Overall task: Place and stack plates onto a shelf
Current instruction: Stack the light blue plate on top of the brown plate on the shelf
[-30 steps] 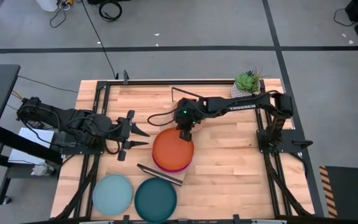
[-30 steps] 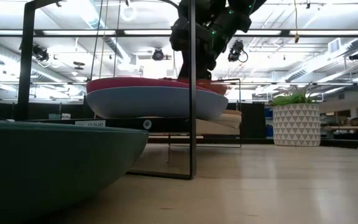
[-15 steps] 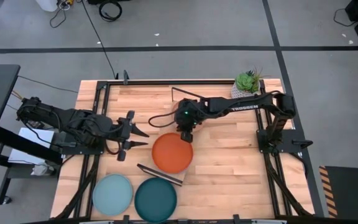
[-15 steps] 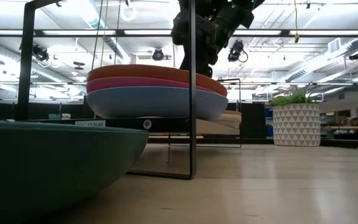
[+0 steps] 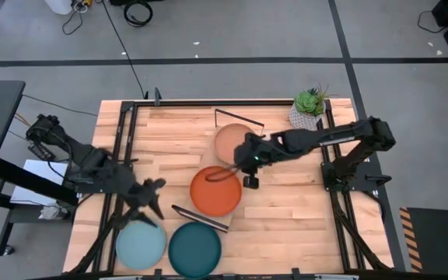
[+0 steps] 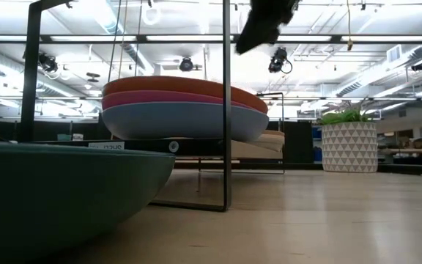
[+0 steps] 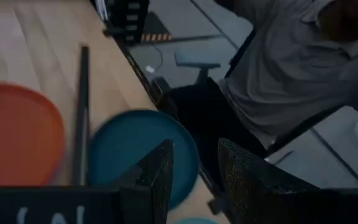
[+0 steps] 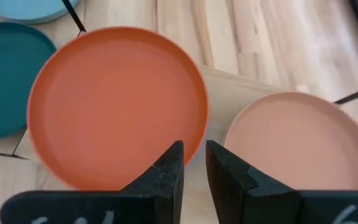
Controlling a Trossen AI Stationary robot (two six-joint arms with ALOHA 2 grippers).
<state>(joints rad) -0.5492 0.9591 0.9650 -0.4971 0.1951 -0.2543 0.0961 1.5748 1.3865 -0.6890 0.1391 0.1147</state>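
Observation:
The orange-red plate (image 5: pixel 216 190) lies on top of a stack, over a magenta plate (image 6: pixel 160 97) and a blue one (image 6: pixel 174 121), on the near half of the shelf (image 8: pixel 229 84). The peach plate (image 5: pixel 236 140) lies on the shelf's far half. The light teal plate (image 5: pixel 141 243) and the dark teal plate (image 5: pixel 194 249) rest flat on the table near its near edge. My right gripper (image 5: pixel 238 165) hovers above the gap between the orange-red and peach plates, slightly open and empty. My left gripper (image 5: pixel 152 204) is open, just beyond the light teal plate.
A potted plant (image 5: pixel 308 109) stands at the far right corner. Black wire frames (image 5: pixel 201 218) rise at the shelf's short ends. A person in a grey top (image 7: pixel 291 68) sits just past the table's near edge. Bare wood lies to the right of the shelf.
The orange-red plate, first tilted and offset on the stack, has settled flat on the magenta plate. My right gripper has come off it, risen and drawn back toward the table's right. My left arm has swung toward the near edge, close to the light teal plate.

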